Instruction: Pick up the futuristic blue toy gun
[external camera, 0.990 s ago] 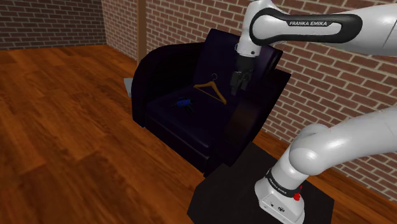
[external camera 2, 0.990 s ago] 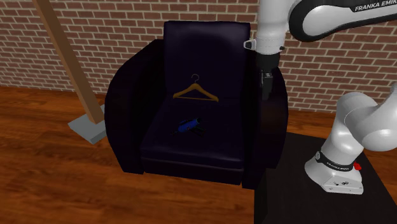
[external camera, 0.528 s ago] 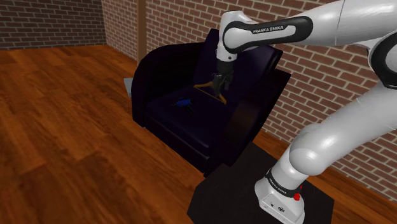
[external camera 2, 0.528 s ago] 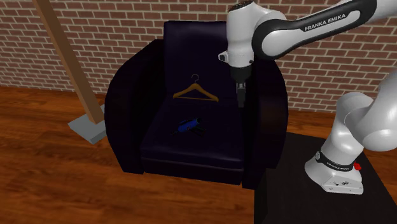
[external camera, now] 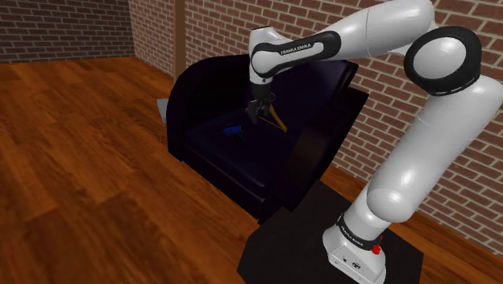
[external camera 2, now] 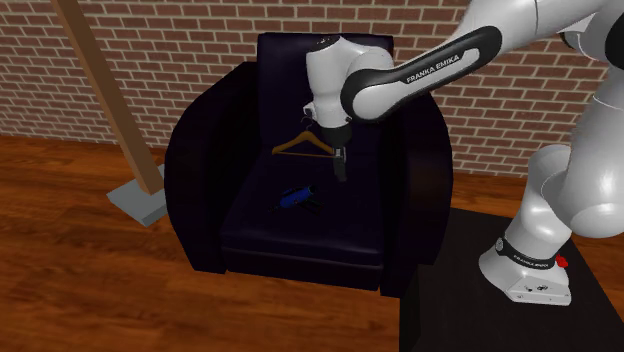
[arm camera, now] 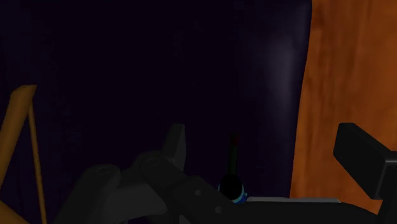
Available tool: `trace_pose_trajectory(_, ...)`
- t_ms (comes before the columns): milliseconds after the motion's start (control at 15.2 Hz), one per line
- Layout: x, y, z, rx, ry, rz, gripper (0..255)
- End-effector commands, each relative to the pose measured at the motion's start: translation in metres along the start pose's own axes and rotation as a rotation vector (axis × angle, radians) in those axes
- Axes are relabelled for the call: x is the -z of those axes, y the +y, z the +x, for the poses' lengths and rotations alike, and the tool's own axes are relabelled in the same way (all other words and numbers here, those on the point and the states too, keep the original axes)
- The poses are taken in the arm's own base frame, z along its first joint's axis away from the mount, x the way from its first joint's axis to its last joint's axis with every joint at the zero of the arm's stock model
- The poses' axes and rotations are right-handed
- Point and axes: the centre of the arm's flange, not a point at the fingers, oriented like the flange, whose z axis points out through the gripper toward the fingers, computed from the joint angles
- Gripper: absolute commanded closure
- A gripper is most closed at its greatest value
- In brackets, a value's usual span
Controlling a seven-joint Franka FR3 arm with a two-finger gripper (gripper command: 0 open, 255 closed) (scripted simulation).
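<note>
Armchair seat (external camera 2: 300, 240) bears the blue toy gun (external camera 2: 296, 197); wrist view frames it between parted fingers (arm camera: 366, 168).

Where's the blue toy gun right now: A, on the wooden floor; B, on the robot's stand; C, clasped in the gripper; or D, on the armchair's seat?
D: the blue toy gun lies on the seat of the dark armchair, while the open gripper hovers close by, not touching it.

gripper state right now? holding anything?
Gripper: open, holding nothing. The blue toy gun lies on the armchair seat, apart from the fingers.
</note>
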Motion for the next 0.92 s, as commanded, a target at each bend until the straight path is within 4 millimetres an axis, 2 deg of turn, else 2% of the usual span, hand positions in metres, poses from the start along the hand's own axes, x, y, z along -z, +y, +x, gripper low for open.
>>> trace_pose_trajectory(0,-0.011,-0.001,0.026,0.013,-0.006,-0.017,0)
trace_pose_trajectory(726,-0.070,-0.011,0.163,0.084,-0.040,-0.106,0)
trace_pose_trajectory(858,-0.078,-0.013,0.171,0.088,-0.042,-0.110,0)
